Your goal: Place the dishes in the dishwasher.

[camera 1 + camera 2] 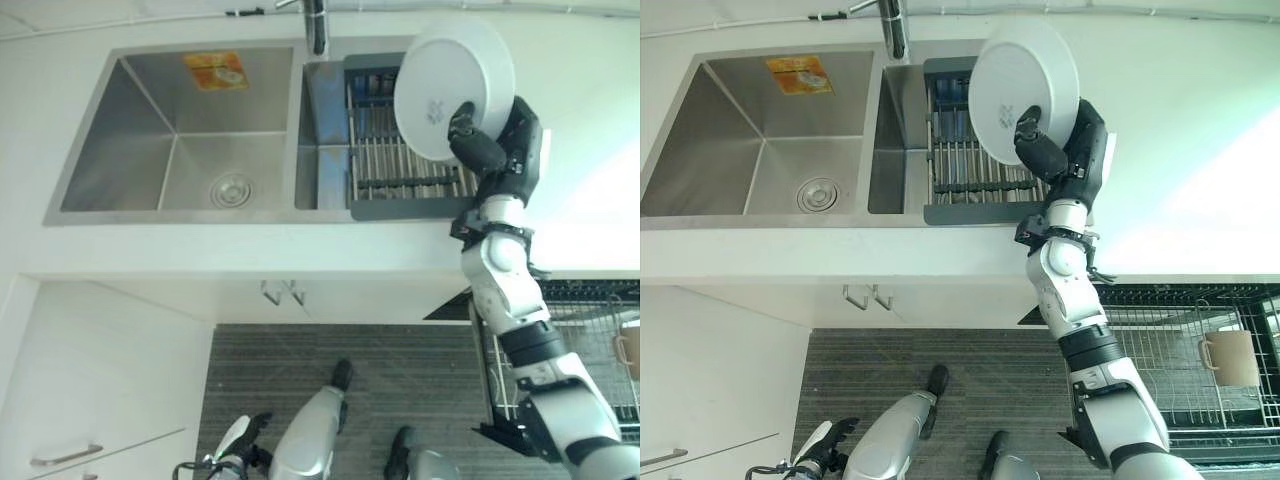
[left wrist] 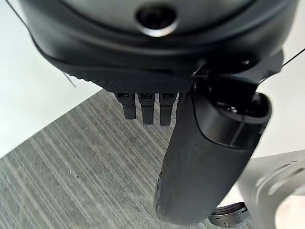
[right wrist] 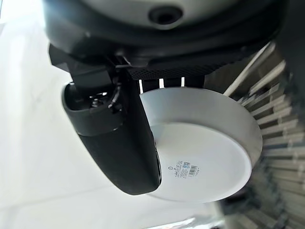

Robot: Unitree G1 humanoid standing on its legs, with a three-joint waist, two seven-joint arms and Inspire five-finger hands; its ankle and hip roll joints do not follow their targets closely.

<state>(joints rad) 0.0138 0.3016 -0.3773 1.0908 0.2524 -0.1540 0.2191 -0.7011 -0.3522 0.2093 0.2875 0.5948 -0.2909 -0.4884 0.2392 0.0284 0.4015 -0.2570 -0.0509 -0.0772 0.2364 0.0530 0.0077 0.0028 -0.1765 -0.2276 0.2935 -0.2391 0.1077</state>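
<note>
Wire dishwasher rack stands pulled out below the bench, a mug in it; above, the right robot hand pinches a white plate over the drying rack beside the steel sink; left robot hand hangs relaxed near the floor

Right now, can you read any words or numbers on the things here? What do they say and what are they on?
None can be read.
White plate, pinched in the right hand: a small sticker with print on its underside, too small to read.
Sink: an orange and yellow label on the back wall, too blurred to read.
</note>
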